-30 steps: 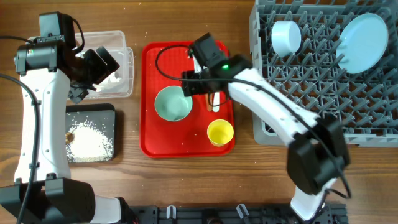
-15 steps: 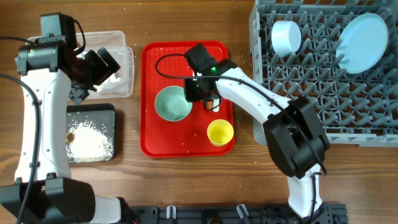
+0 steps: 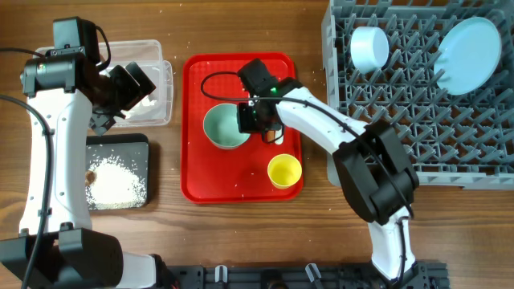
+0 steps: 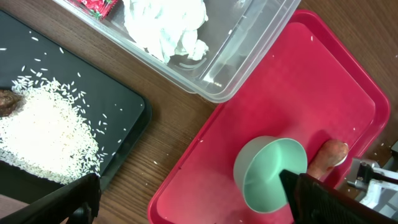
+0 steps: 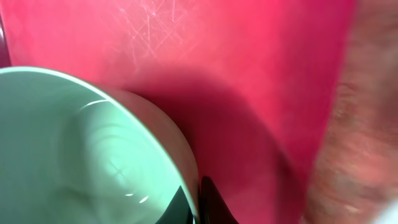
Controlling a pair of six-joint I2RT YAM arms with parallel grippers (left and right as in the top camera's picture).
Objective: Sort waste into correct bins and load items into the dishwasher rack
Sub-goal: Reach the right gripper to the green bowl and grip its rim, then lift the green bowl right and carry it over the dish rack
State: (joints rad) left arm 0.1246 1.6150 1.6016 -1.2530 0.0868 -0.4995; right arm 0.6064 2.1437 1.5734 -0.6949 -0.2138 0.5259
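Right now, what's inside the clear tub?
The left wrist view shows a crumpled white napkin and a corner of the red-and-white wrapper in the clear tub. The tub's far end runs out of frame, and overhead the left arm covers much of it.

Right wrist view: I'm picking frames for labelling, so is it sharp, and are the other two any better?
Right wrist: soft throughout, the bowl casting a heavy shadow on the red tray, the right edge smeared; left wrist: crisp, rice grains distinct, slight glare on the clear tub; overhead: sharp, evenly lit.
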